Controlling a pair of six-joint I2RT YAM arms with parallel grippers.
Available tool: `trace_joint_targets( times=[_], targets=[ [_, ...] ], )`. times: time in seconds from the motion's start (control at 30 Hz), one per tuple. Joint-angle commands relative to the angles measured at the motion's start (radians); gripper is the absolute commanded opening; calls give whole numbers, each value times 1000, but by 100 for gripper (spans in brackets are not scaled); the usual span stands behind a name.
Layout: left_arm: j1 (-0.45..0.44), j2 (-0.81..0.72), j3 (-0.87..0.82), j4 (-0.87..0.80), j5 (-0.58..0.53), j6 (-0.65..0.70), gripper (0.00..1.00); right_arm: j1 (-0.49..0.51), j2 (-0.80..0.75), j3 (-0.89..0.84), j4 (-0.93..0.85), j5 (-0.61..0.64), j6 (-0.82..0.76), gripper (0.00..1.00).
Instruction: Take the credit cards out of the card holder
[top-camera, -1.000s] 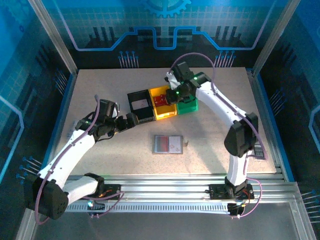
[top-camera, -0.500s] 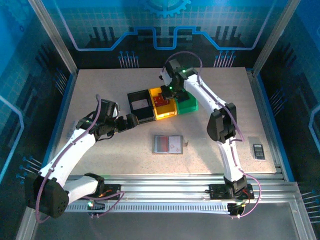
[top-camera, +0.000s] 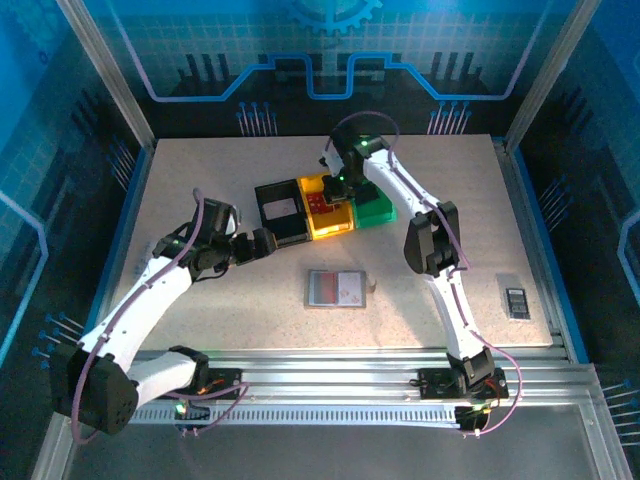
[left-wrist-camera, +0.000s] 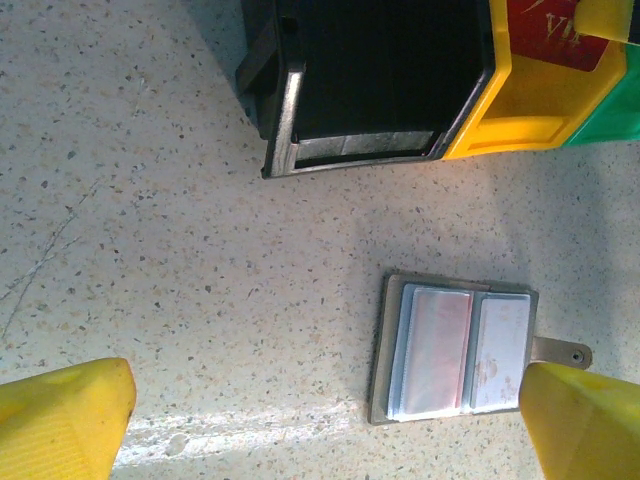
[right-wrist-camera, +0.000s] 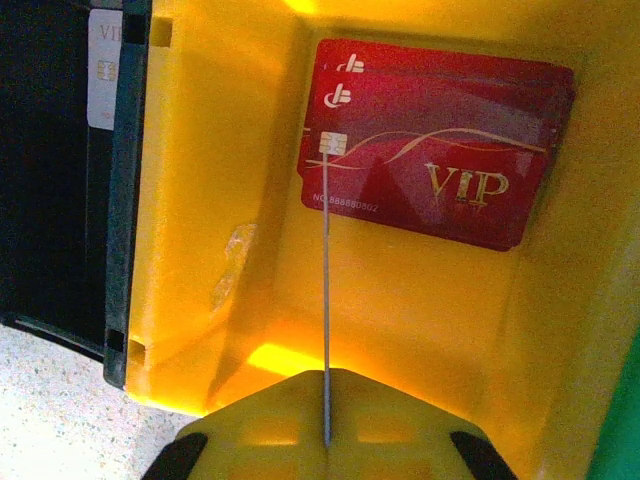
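The grey card holder (top-camera: 337, 288) lies open on the table, its sleeves holding a reddish-pink card (left-wrist-camera: 437, 345) and a whitish card (left-wrist-camera: 497, 352). My left gripper (top-camera: 265, 243) hovers open to its upper left; its yellow fingertips (left-wrist-camera: 70, 410) stand wide apart with nothing between them. My right gripper (top-camera: 337, 185) is over the yellow bin (top-camera: 335, 222), shut on a thin card (right-wrist-camera: 326, 320) seen edge-on. Below that card, two red VIP cards (right-wrist-camera: 440, 185) lie stacked on the bin's floor.
A black bin (top-camera: 281, 210) with a white card (right-wrist-camera: 103, 65) inside stands left of the yellow bin, and a green bin (top-camera: 378, 210) stands to its right. A small black block (top-camera: 516, 301) lies near the table's right edge.
My right gripper has shifted left from the yellow-green bin border to over the yellow bin, its elbow swinging inward. The left arm and the card holder have stayed put.
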Motion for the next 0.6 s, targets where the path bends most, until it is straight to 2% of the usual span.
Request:
trace_joint_targets(
  times=[0.0,0.57],
  targets=[
    [15,7,14,-6,-9,21,100,-8,31,44,-22,-50,-11,0],
    [16,18,14,-6,-5,25,100,-11,121,90,-9,-84,-13,0]
  ],
)
